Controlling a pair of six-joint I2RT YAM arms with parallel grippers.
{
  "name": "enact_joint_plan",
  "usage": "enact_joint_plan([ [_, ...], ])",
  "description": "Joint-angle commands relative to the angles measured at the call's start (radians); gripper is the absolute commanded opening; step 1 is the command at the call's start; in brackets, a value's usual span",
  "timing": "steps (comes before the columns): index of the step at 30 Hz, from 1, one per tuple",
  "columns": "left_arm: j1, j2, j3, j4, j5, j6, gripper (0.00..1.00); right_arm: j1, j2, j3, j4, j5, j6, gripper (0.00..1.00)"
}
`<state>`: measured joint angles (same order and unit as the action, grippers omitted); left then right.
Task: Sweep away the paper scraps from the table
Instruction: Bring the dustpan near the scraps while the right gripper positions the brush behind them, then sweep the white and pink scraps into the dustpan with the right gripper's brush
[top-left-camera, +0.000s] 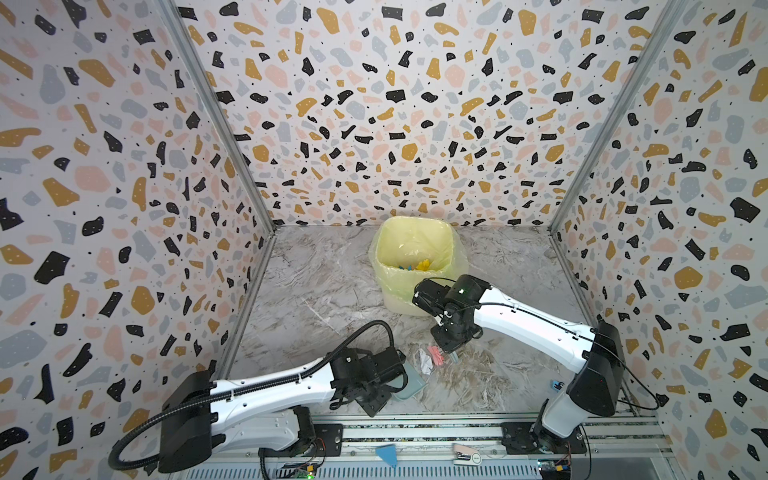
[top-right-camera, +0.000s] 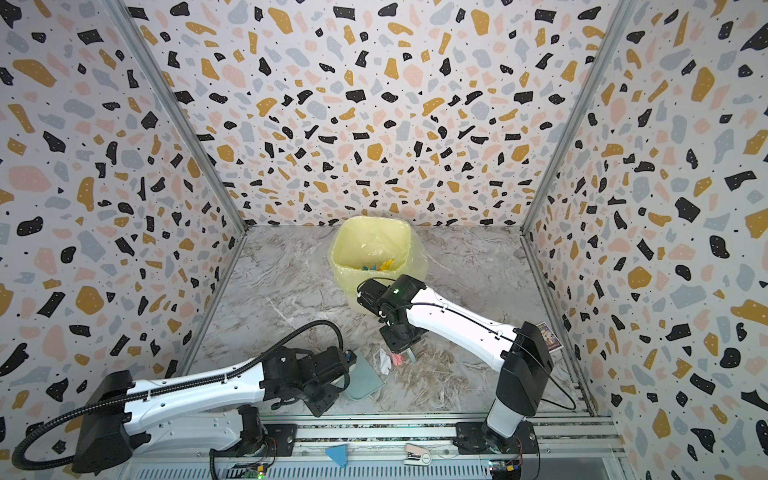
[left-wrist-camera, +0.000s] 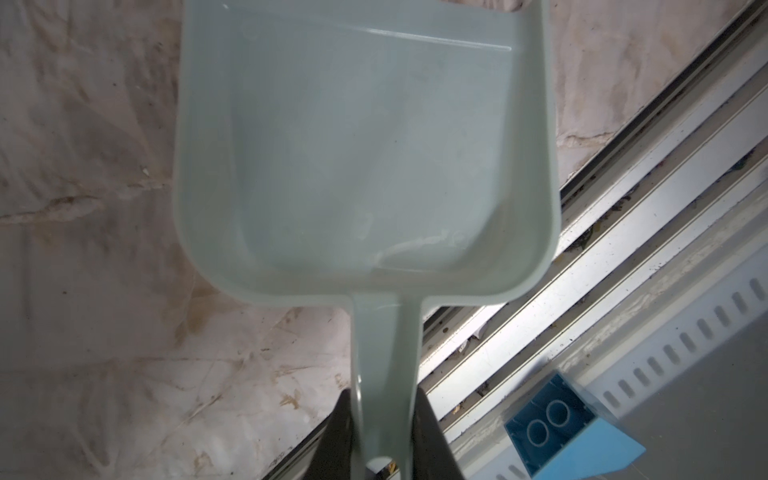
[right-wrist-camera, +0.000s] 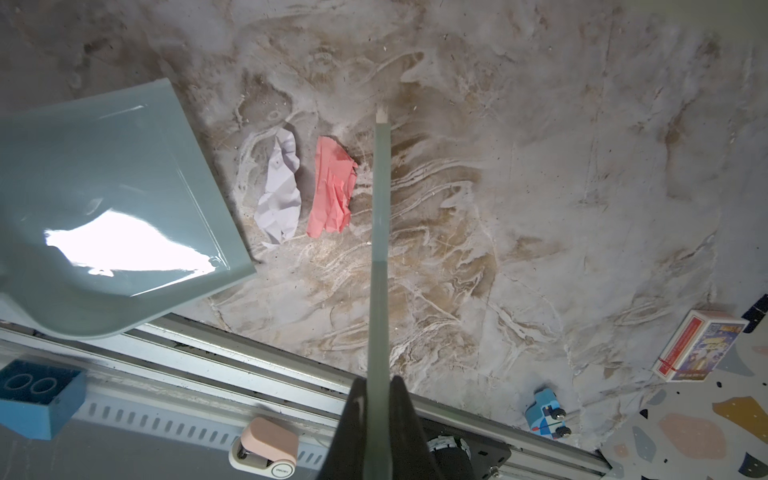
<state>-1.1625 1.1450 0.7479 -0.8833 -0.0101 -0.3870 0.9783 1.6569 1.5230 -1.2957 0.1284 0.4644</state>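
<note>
Two paper scraps (right-wrist-camera: 332, 191), white and pink, lie on the table (right-wrist-camera: 540, 166) between the dustpan (right-wrist-camera: 104, 199), clenched by the left tool (left-wrist-camera: 386, 440), and the thin brush (right-wrist-camera: 380, 208) grasped by the right tool (right-wrist-camera: 378, 428); blue and yellow ones already sit in the bin (top-left-camera: 390, 245).

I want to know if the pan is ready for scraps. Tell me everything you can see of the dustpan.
The dustpan is pale grey-green glossy plastic: a shallow squarish tray, raised rim on three sides, flat open lip, and a narrow handle with a hole near its end. It is empty. The left pincer is shut on the handle. It is held tilted at the table's front edge, a rear corner over the metal rail, lip facing the white scrap, apart from it.
</note>
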Motion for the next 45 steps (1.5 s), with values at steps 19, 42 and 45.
enact_joint_plan([
  [19,-0.006,0.062,-0.009,0.039,0.027,0.039,0.08,0.022,0.04,0.036,-0.021,-0.026,-0.036,0.0],
  [42,-0.006,0.074,-0.013,0.043,0.032,0.042,0.08,0.163,0.063,0.125,0.066,-0.271,0.015,0.0],
  [45,-0.006,0.073,-0.013,0.043,0.032,0.042,0.08,0.179,0.06,0.147,0.044,-0.275,0.021,0.0],
])
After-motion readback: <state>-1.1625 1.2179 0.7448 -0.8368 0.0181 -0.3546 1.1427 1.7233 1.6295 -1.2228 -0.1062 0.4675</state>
